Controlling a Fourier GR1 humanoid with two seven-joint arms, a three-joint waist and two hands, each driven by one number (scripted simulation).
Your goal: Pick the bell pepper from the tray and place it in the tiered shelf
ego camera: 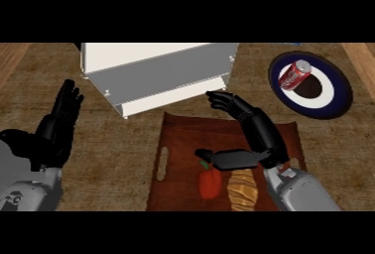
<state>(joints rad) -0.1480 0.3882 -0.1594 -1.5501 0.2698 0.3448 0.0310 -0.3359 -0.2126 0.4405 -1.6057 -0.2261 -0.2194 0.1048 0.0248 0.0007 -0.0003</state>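
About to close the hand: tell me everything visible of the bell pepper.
The bell pepper is red and smooth, with a green stem at its upper end. It lies on the brown tray, near its lower edge, beside a bread loaf. The right hand, open, has its thumb over the stem; contact cannot be judged.

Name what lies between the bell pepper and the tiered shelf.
Head view: the right hand, its thumb beside the bell pepper, then bare tray toward the tiered shelf.
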